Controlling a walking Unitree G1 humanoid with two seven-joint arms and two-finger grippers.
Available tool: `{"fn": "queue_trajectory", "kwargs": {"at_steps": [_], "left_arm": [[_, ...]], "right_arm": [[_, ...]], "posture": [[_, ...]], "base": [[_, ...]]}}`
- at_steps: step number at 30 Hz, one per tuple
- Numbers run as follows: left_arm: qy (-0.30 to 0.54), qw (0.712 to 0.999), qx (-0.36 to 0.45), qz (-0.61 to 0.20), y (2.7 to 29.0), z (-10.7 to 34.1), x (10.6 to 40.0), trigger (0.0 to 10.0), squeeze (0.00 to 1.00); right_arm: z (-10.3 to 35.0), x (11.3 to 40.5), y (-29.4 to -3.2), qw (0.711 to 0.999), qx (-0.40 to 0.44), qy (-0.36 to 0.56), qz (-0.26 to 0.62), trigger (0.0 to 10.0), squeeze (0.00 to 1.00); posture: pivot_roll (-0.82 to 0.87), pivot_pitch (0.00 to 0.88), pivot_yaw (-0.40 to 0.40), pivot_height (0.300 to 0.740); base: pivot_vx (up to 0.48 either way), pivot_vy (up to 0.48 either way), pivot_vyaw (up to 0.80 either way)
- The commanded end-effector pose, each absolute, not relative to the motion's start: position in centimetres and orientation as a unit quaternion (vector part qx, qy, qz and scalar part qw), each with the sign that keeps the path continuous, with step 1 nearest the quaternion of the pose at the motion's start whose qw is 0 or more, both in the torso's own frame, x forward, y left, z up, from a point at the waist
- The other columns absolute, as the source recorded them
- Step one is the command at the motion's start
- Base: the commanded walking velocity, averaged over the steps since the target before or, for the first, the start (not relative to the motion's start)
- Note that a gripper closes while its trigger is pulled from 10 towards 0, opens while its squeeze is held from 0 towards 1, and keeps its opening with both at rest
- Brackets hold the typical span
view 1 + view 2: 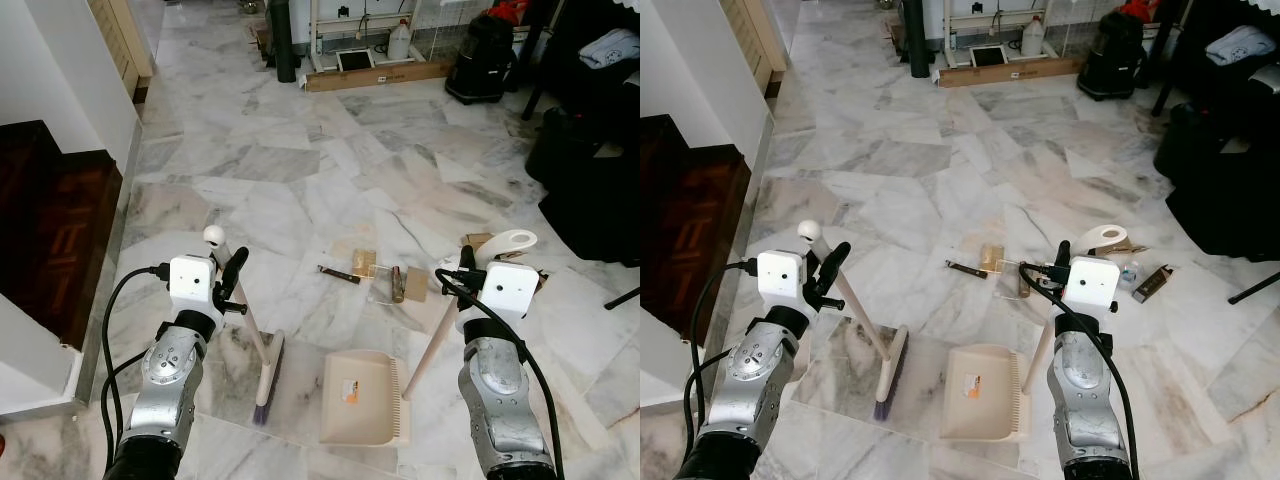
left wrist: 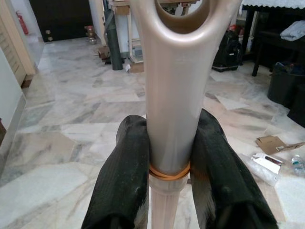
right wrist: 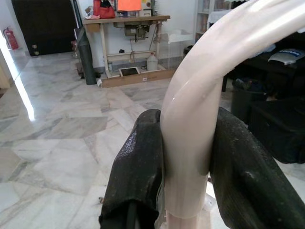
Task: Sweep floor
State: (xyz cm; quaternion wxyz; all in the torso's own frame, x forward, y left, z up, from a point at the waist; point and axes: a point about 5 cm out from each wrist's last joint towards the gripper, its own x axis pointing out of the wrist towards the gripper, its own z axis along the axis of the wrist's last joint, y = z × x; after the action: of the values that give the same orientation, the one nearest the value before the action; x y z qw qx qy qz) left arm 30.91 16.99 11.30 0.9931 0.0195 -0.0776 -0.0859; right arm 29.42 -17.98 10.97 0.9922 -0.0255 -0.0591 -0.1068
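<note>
Beige broom (image 1: 262, 352) stands bristles-down on the marble floor (image 1: 300, 190), left gripper (image 2: 170, 157) clamped on its handle. Just right, the dustpan (image 1: 362, 397) lies flat, right gripper (image 3: 187, 157) grasping its upright handle; litter (image 1: 375, 272) beyond.

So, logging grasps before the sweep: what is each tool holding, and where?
Left tool clamps the broom high on its handle; right tool clamps the dustpan near its handle top.
</note>
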Motion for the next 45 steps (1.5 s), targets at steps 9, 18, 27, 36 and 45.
{"fn": "queue_trajectory", "kwargs": {"at_steps": [9,18,27,36,45], "left_arm": [[-0.095,0.992,0.026,-0.083,17.13,12.0,30.85,10.0,0.0],[-0.096,0.992,0.026,-0.083,17.13,12.07,30.92,10.0,0.0],[-0.099,0.992,0.018,-0.083,17.16,12.1,30.86,10.0,0.0],[-0.095,0.992,0.015,-0.082,17.22,12.0,30.82,10.0,0.0],[-0.092,0.992,0.015,-0.082,17.22,11.96,30.84,10.0,0.0]], "right_arm": [[12.08,29.62,-17.92,0.991,-0.024,-0.082,-0.105,10.0,0.0],[12.07,29.68,-17.84,0.991,-0.023,-0.082,-0.104,10.0,0.0],[12.06,29.65,-17.81,0.991,-0.022,-0.081,-0.103,10.0,0.0],[12.03,29.65,-17.8,0.991,-0.023,-0.08,-0.102,10.0,0.0],[12.04,29.66,-17.78,0.992,-0.021,-0.08,-0.1,10.0,0.0]], "posture": [[-0.03,0.082,0.014,0.74],[-0.03,0.078,0.014,0.74],[-0.03,0.079,0.014,0.74],[-0.03,0.083,0.011,0.74],[-0.03,0.084,0.01,0.74]], "base": [[0.0,-0.22,0.0],[0.0,-0.261,0.0],[0.0,-0.029,0.0],[0.0,0.0,0.0],[0.0,0.0,0.0]]}}
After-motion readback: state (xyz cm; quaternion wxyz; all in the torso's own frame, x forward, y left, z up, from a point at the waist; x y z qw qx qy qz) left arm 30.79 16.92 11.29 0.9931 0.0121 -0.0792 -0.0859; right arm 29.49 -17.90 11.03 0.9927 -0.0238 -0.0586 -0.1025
